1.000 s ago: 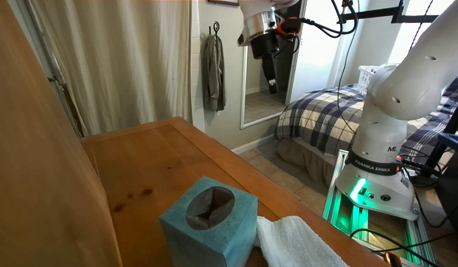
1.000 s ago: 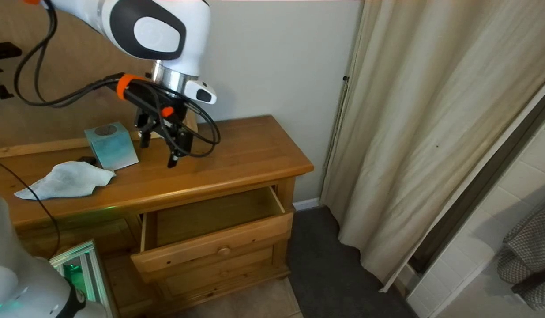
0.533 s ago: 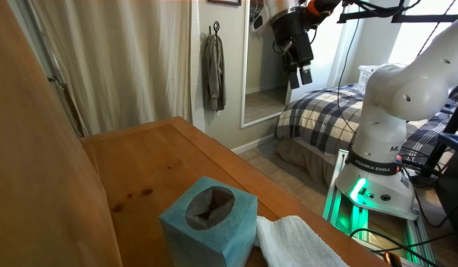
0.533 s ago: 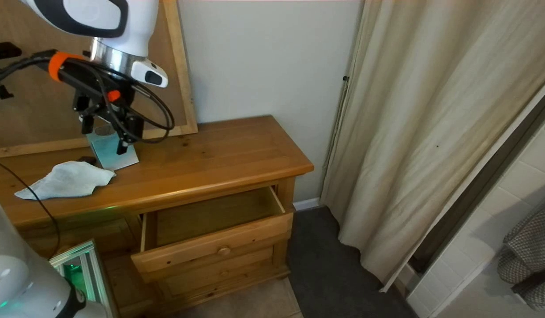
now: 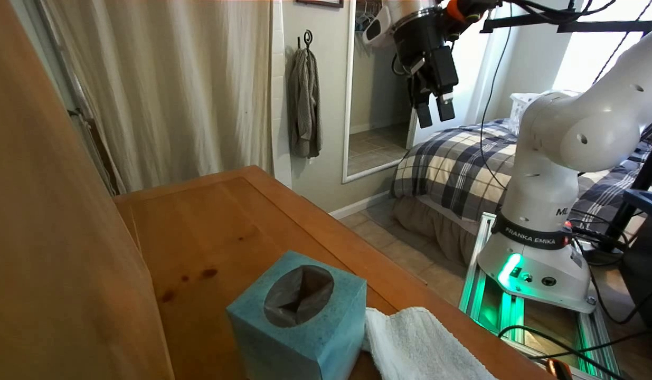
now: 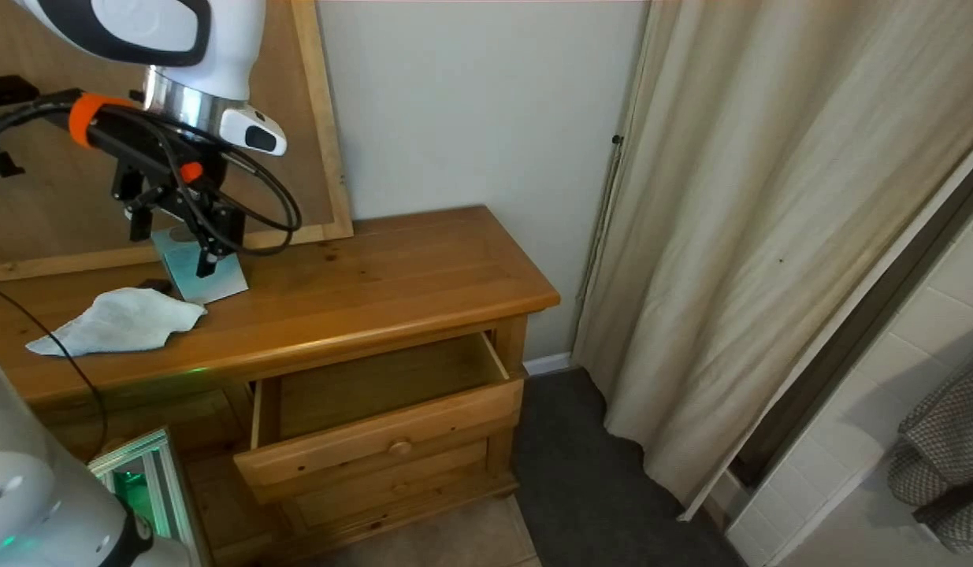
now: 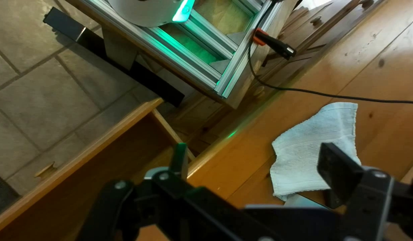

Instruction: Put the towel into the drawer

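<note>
Pale-blue, the towel [image 6: 125, 321] lies at left in an exterior view; my gripper [image 6: 174, 249], spread and empty, could knock the teal box [image 6: 224, 282] if I descend askew.

The wooden dresser [image 6: 391, 268], its top knotted, bears an upright teal tissue box [image 5: 299, 340]; just beside the box lies the pale towel [image 6: 124, 319]; near the box, a small, unclear dark thing [image 6: 157, 285]; behind the box, in an exterior view, stands a wood-framed board [image 6: 61, 213].
</note>
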